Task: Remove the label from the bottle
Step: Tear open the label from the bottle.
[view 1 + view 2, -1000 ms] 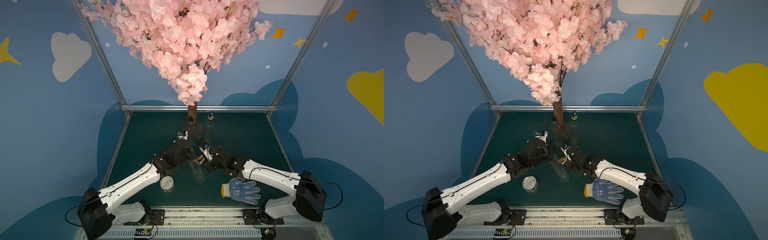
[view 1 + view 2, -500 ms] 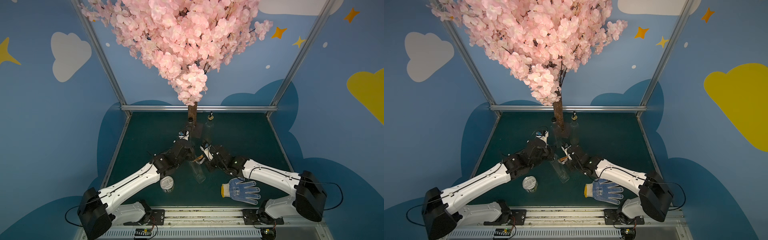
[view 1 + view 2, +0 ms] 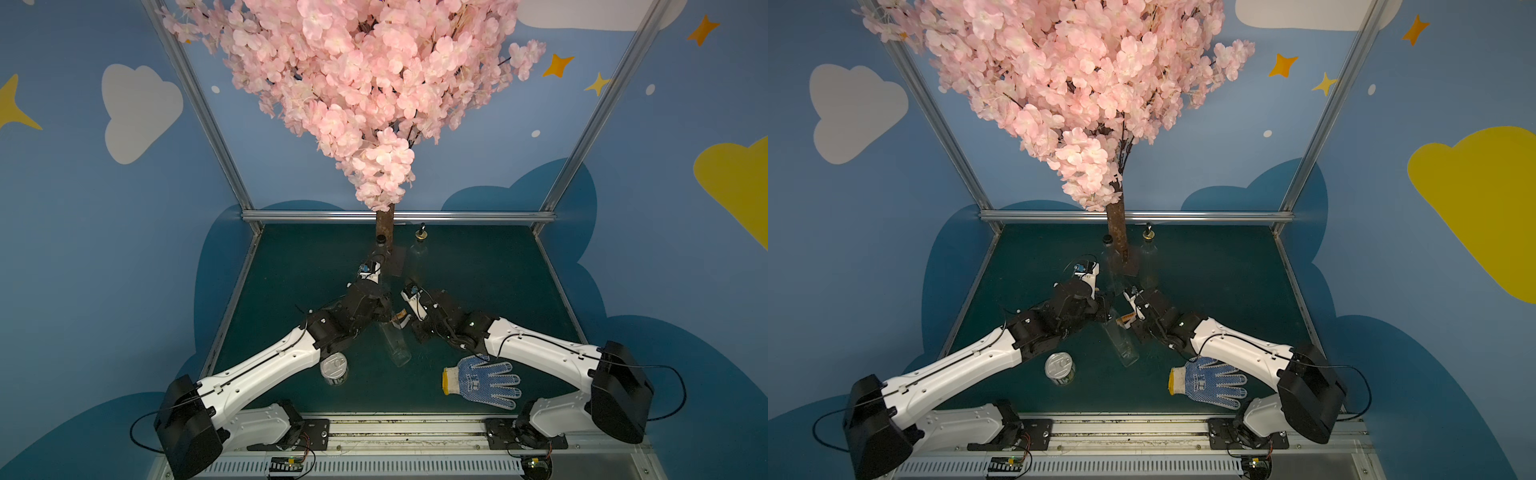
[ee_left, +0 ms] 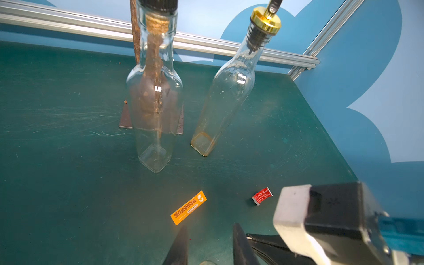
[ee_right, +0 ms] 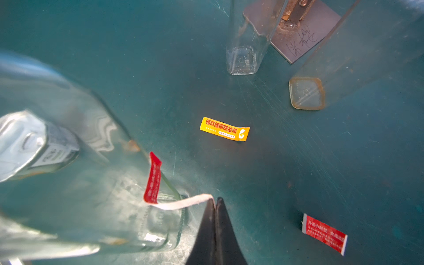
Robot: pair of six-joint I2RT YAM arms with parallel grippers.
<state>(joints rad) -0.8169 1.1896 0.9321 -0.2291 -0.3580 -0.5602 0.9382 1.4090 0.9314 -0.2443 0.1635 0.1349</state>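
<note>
My left pincer [image 4: 209, 227] clamps the neck of the bottle [image 3: 395, 345], its base pointing toward me. My right pincer [image 5: 215, 203] pinches its red label [image 5: 152, 179], half peeled, print unreadable.

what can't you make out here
Hold of the left gripper on the bottle: cut off by the left wrist view's bottom edge, under the wrist in both top views.
Print on the red label: blurred in the right wrist view.
Print on the can: too small in both top views.
Cap of the black-capped bottle: cropped by left wrist view's top edge.
</note>
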